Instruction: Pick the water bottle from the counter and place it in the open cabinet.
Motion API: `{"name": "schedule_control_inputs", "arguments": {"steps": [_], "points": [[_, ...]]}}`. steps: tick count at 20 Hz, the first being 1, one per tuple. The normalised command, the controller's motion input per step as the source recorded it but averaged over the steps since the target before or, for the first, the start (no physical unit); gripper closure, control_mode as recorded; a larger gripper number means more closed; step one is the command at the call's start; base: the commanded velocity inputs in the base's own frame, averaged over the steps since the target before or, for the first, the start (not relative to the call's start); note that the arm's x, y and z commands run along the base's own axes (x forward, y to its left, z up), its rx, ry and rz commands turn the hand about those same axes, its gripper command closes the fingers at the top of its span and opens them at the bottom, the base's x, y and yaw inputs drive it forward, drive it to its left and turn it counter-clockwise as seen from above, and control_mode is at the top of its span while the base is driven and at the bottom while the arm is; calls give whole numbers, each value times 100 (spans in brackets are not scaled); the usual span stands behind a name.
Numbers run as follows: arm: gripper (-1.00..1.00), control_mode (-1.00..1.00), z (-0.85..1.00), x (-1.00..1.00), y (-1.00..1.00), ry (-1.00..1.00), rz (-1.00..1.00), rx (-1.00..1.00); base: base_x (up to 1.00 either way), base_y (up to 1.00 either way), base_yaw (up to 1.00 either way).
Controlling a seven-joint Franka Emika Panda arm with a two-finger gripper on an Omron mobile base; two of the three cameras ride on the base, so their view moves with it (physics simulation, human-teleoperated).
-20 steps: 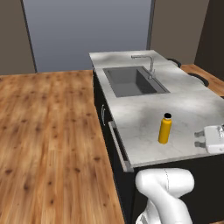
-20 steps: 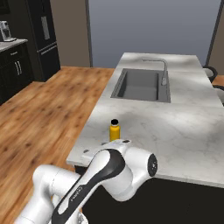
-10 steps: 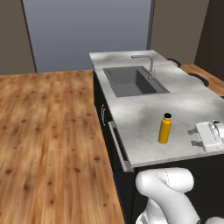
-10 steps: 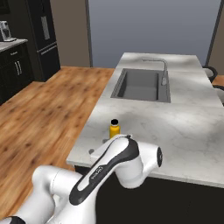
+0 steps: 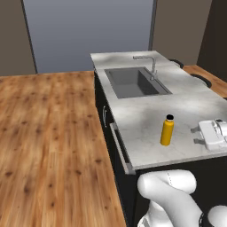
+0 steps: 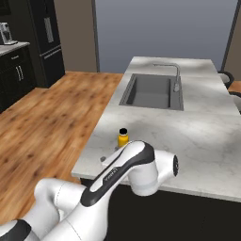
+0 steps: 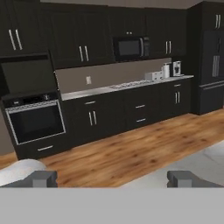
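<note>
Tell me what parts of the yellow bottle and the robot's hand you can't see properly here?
- Water bottle: in the right base view the arm's white elbow hides its lower body.
- End effector: in the left base view the right edge cuts it off, though its fingertips can be made out.
- Fingertips: in the hand view, just the ends show, set wide apart.

In the left base view the end effector (image 5: 216, 135) has moved left over the table (image 5: 146, 124), so more of its white body comes in from the right edge, closer to the water bottle (image 5: 167, 130). In the right base view the white arm has risen and covers more of the bottle (image 6: 123, 138), only cap and shoulder showing.
</note>
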Motion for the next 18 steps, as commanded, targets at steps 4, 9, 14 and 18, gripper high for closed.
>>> {"name": "schedule_control_inputs", "arguments": {"steps": [4, 9, 14, 18], "points": [[-100, -100, 0, 19, 0, 0, -6, 0, 0, 0, 0], [-100, -100, -2, 24, 0, 0, -5, 0, 0, 0, 0], [-100, -100, -14, 16, 0, 0, -2, 0, 0, 0, 0], [-100, -100, -21, 16, 0, 0, -1, 0, 0, 0, 0]]}}
